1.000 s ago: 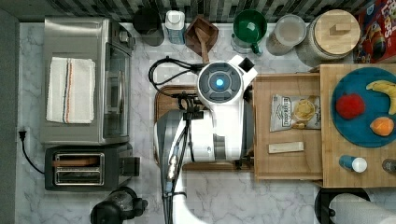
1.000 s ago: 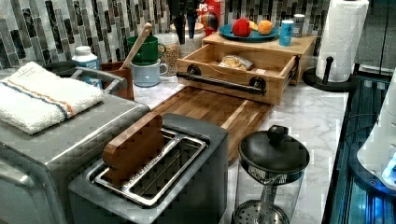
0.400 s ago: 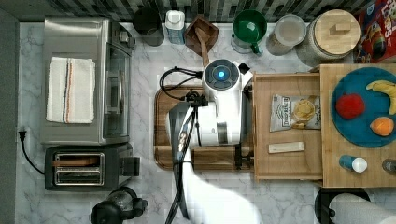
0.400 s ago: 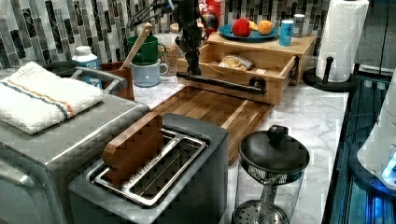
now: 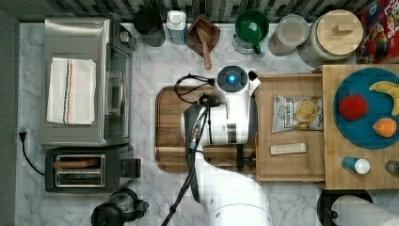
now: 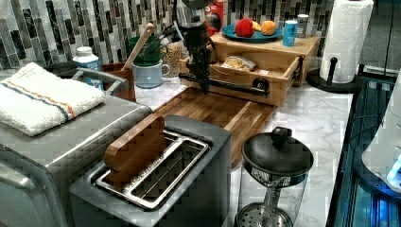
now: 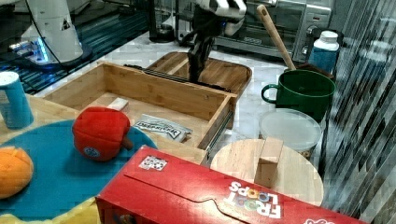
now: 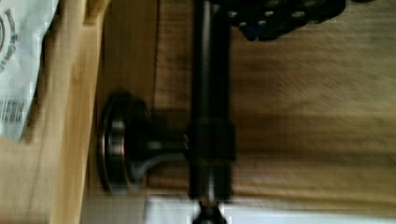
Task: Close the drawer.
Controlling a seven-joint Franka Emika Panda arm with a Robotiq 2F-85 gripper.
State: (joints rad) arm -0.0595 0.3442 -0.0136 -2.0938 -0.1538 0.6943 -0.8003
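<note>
The shallow pale-wood drawer (image 5: 289, 165) stands pulled out over the marble bench (image 5: 150, 61), its long black bar handle (image 6: 227, 84) facing the dark walnut board (image 5: 169, 127). The pincer (image 6: 204, 84) hangs at that handle, so the drawer lies toward the top view's right of it. Whether its fingers are spread or pinching the bar, I cannot tell.

**Right view: drawer standing open**

You have the drawer (image 7: 154, 95) pulled out, with a white packet (image 7: 161, 128) and a small wooden block (image 7: 117, 103) lying inside. The gripper (image 7: 196, 74) points down at the drawer's front wall, over the dark board (image 7: 224, 74). Its fingers are closed; whether they hold the bar handle cannot be determined.
</note>
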